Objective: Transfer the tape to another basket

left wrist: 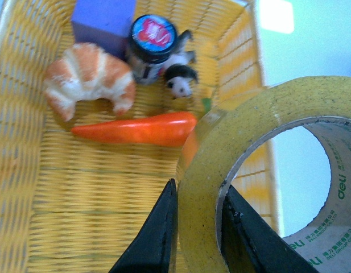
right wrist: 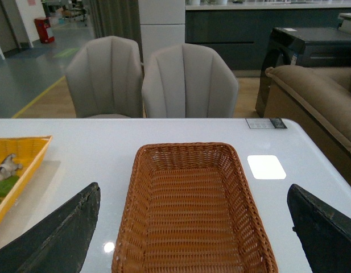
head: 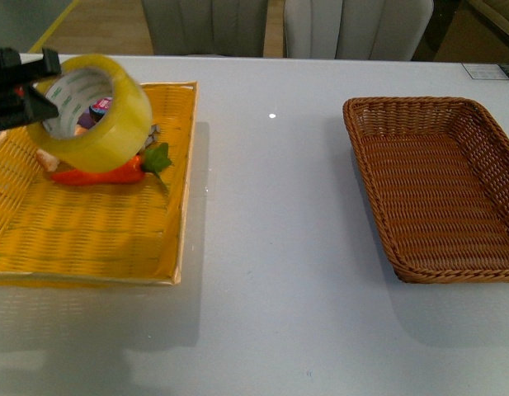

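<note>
Tape: the tape (head: 89, 111) is off the table, tilted with its open core facing the left edge, over the far part of the yellow tray (head: 89, 239). The white core carries green lettering.
Left pincer: the left pincer (left wrist: 198, 230) is clamped on the tape's wall. One black finger (left wrist: 158, 227) is against the outer face and the other is inside the core.
Right pincer: the right pincer (right wrist: 192, 239) is spread wide and grips nothing. It hangs short of the near end of the basket.
Basket: the brown wicker basket (head: 371, 177) sits at the table's right edge, well apart from the tray, and nothing shows inside it.
Yellow tray: it lies along the left edge of the table (head: 270, 247).
Tray contents: a carrot (left wrist: 135, 129) lies across the tray below the tape. A croissant (left wrist: 90, 79) is just beside it. Past them at the far wall are a purple block (left wrist: 104, 20), a dark jar with a blue lid (left wrist: 153, 34) and a small black-and-white toy (left wrist: 180, 79).
Beyond the far edge: two grey chairs (right wrist: 189, 79) stand side by side.
</note>
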{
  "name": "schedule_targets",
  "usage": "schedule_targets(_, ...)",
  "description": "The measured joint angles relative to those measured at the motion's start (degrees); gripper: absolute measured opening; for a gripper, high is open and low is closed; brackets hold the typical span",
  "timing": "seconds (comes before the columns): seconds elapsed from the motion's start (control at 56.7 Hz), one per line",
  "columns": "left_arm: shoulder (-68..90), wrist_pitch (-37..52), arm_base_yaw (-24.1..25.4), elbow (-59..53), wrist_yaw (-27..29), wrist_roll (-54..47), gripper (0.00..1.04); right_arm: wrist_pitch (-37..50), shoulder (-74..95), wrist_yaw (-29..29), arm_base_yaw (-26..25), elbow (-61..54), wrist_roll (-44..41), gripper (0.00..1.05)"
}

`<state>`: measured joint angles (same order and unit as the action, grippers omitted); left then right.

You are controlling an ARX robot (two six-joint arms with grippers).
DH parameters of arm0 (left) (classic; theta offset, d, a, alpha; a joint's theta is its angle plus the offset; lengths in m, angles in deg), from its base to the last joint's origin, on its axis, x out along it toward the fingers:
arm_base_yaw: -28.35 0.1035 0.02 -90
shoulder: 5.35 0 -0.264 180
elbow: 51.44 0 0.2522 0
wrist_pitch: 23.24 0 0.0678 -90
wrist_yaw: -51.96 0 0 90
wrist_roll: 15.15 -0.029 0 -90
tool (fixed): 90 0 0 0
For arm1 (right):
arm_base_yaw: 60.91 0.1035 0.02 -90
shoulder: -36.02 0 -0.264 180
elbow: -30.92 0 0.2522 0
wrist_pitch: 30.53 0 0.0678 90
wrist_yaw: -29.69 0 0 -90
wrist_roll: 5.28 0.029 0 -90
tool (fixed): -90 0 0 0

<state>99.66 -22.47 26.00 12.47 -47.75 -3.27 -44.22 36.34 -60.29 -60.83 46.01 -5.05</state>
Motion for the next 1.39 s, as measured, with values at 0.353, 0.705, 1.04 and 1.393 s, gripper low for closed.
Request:
schedule_targets(0.353, -8.7, -4.4, -19.3, 2.5, -4.3, 12.2, 0.15, 0.0, 0.0, 0.0, 0.0, 0.0, 0.0, 0.96)
schedule_targets(0.705, -9.0, -4.9, -30.9, 2.5, -4.6, 17.0, 0.15, -10.1, 5.3, -3.2, -0.7, 3.8, 5.4, 0.96)
schedule_targets(1.04, -9.9, -5.9, -31.6, 2.5, -4.8, 17.9, 0.15, 9.1, 39.4, -20.3, 1.1, 11.6, 32.8, 0.96)
schedule_targets(1.393, -10.7, -6.4, -31.6, 2.5, -5.8, 17.9, 0.15, 33.1, 55.9, -22.1, 9.3, 11.3, 38.7, 0.96)
